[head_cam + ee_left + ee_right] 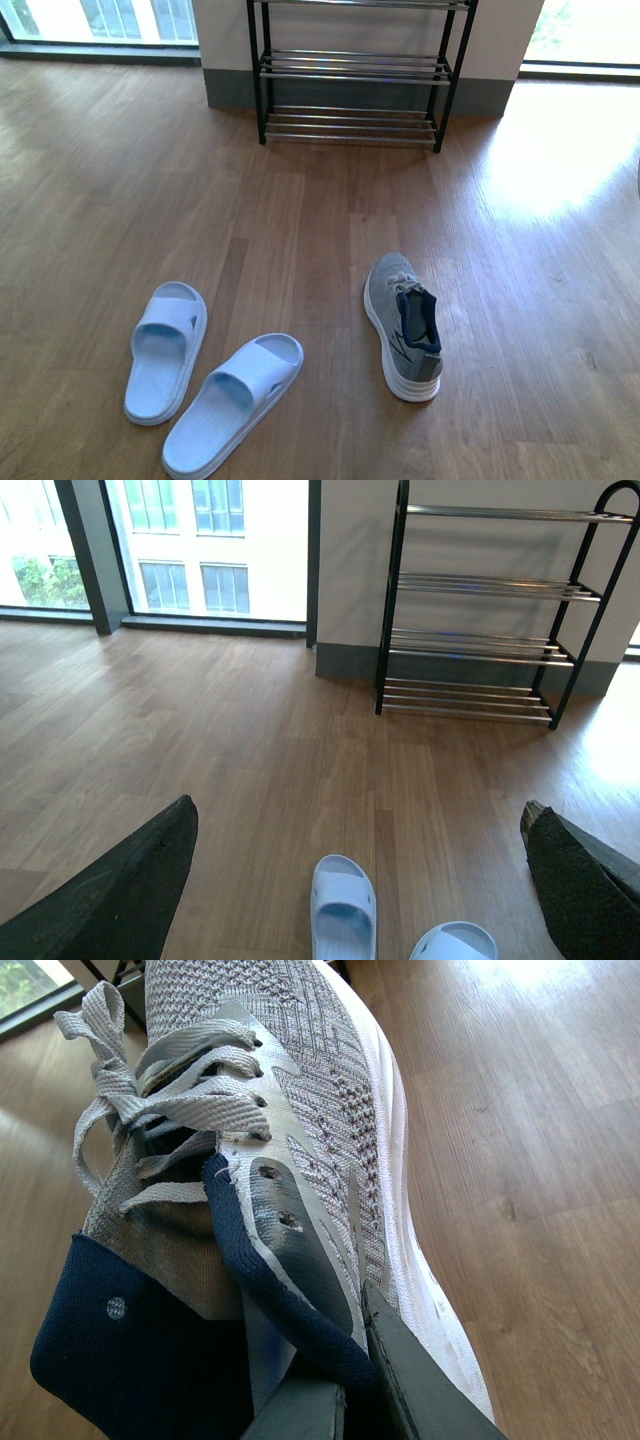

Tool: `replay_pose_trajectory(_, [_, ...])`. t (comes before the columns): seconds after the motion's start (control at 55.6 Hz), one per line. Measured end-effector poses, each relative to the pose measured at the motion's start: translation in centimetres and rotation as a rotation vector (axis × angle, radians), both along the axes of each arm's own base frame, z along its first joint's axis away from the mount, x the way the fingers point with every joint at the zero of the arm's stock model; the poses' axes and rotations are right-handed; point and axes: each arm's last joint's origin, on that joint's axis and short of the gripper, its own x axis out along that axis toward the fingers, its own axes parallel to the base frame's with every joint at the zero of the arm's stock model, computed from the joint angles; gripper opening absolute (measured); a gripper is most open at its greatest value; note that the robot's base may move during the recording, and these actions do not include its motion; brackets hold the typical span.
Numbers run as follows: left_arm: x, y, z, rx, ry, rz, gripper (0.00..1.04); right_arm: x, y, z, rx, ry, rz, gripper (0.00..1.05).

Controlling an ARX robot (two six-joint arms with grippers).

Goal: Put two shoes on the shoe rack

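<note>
Grey knit sneaker (330, 1110): navy collar pinched between the fingers of the right claw (352, 1365), toe pointing away from the wrist, wood floor (540, 1160) behind it (contact with the floor not discernible).
Second grey sneaker (405, 325): upright on the floor, toe toward the shoe rack (355, 70), well short of it.
Slide sandals (165, 350): a pair, to its left.
Left claw (357, 815): spread wide, empty, raised above the sandals, aimed at the rack.

Open floor (330, 200) lay btwn sneaker (400, 320) & rack (355, 70); slides (165, 350) sat off left, clear of that lane. Tiers had room.
</note>
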Motion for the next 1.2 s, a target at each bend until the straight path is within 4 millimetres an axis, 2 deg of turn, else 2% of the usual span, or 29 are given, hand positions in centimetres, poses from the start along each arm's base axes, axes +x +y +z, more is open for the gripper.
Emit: replay_pose_trajectory(1.205, [0.00,0.00,0.00,0.000,0.000,0.000,0.95,-0.12,0.07,-0.14,0.007,0.000,0.002,0.01])
